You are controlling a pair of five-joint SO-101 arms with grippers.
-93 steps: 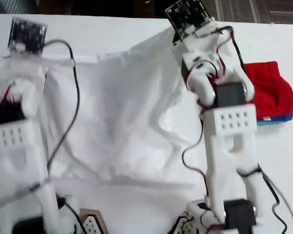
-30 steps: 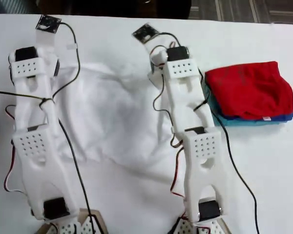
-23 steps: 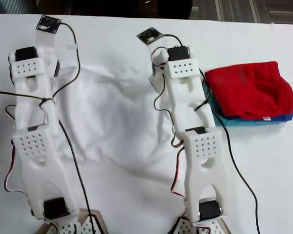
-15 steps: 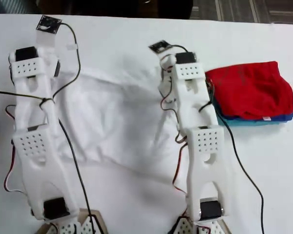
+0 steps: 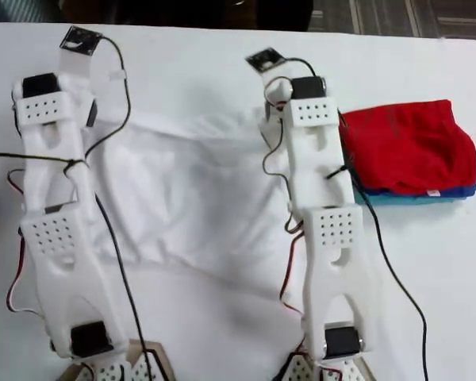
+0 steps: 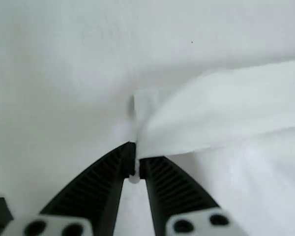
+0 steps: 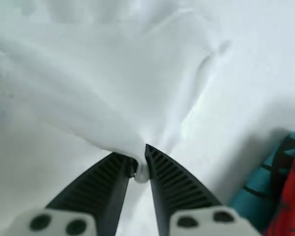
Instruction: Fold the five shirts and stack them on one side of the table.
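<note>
A white shirt point(image 5: 190, 190) lies spread on the white table point(image 5: 428, 55) between my two arms. My left gripper point(image 6: 136, 166) is shut on a far corner of the white shirt point(image 6: 211, 113), close above the table. The right gripper point(image 7: 139, 169) is shut on a bunched fold of the shirt point(image 7: 103, 93) at its other far corner. In the high view the left arm point(image 5: 51, 159) stretches along the shirt's left side and the right arm point(image 5: 317, 159) along its right side. A folded stack point(image 5: 404, 147), red on top of blue and teal, lies just right of the right arm.
The stack's teal and red edge point(image 7: 285, 187) is close beside the right gripper. Cables point(image 5: 123, 87) run over the shirt's left part. Bare table lies along the far edge and at the front right point(image 5: 444, 286).
Both arms have stretched forward and laid the lifted shirt down. In the last second the right arm has shifted right toward the stack, pulling the far edge straighter. The left arm held still.
</note>
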